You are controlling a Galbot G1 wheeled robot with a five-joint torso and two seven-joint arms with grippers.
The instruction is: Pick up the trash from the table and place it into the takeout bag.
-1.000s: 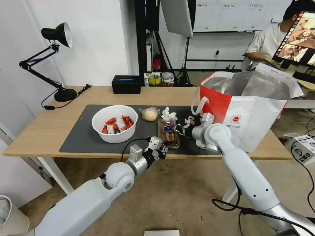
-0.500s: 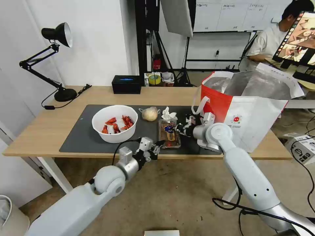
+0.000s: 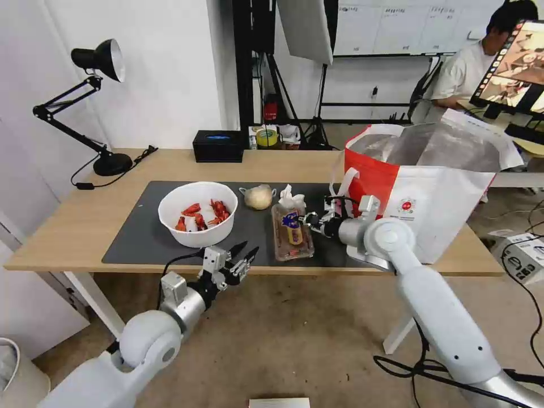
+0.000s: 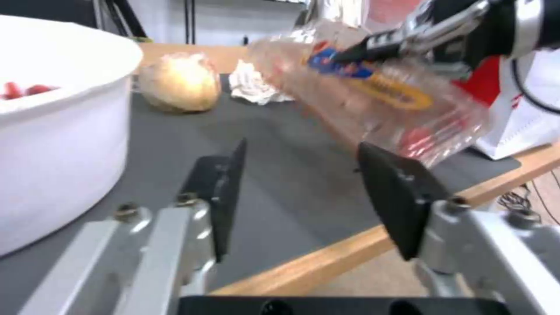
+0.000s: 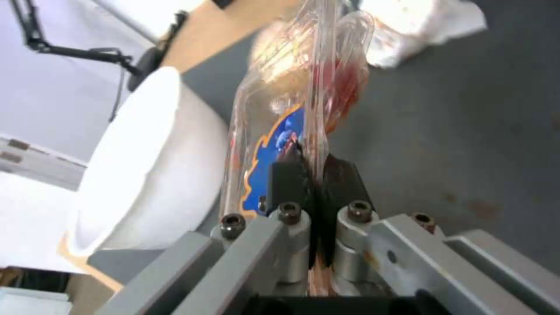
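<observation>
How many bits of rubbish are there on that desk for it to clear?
4. The bowl of red shells sits on the mat; the knotted bag and crumpled tissue lie behind; the clear tray is pinched in the right pincer.

Glossy white arms, silver wrists, black-fingered tools, black cables

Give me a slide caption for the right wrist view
Right gripper clamps clear hinged plastic tray beside white round bowl.

Studio-like lab, softbox [image 3: 306, 28] on stand, whiteboards [image 3: 396, 25], monitor [image 3: 513, 65], desk lamp [image 3: 90, 102]
</observation>
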